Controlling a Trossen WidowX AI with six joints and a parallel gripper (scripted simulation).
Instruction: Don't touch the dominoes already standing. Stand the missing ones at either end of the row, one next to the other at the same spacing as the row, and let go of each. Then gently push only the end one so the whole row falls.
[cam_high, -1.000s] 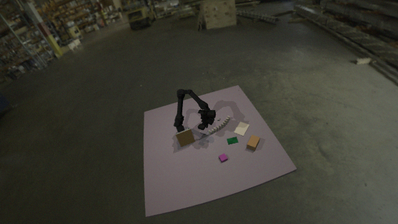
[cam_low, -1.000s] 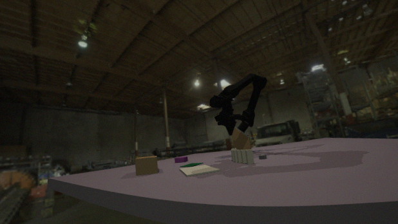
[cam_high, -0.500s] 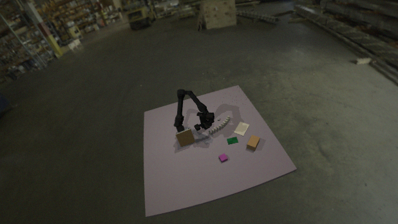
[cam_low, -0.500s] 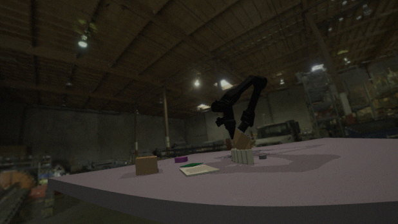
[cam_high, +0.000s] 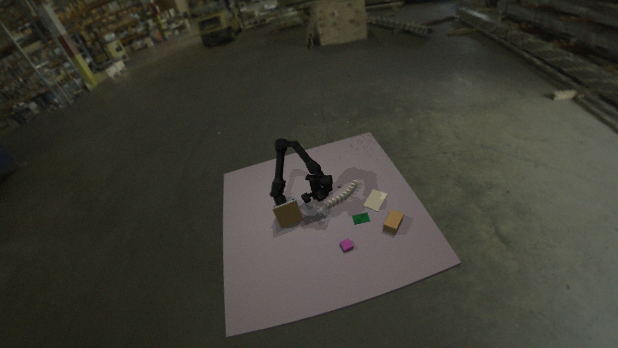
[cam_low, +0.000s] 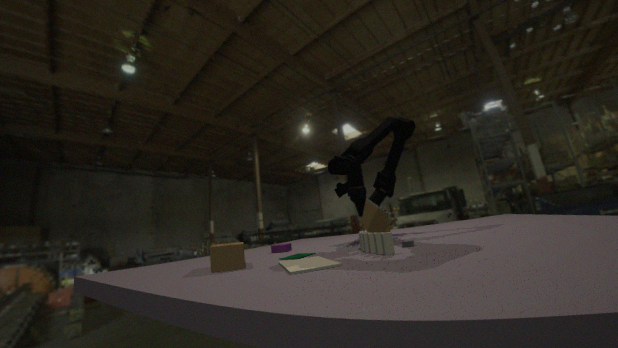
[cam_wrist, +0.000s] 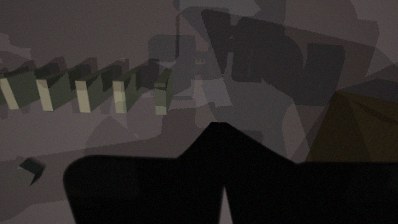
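Several pale cream dominoes (cam_high: 343, 195) (cam_low: 377, 243) (cam_wrist: 120, 97) stand upright in a gently curved row. The end domino (cam_wrist: 161, 97) nearest my gripper is upright and apart from its neighbour. My gripper (cam_high: 320, 198) (cam_low: 361, 214) (cam_wrist: 217, 130) is shut with nothing between its fingertips. It hangs above the table beyond that end of the row, on the side toward the brown panel. In the wrist view the row runs off the left edge, so its far end is hidden there. No loose domino can be made out.
A brown panel (cam_high: 288, 214) (cam_low: 375, 218) (cam_wrist: 360, 130) stands by the arm's base. A small dark block (cam_high: 339, 187) (cam_low: 407, 244) (cam_wrist: 32, 167) lies beside the row. A cream slab (cam_high: 375, 200) (cam_low: 310, 264), green plate (cam_high: 361, 218) (cam_low: 298, 256), orange box (cam_high: 394, 221) (cam_low: 227, 257) and magenta block (cam_high: 346, 245) (cam_low: 281, 247) lie across from it.
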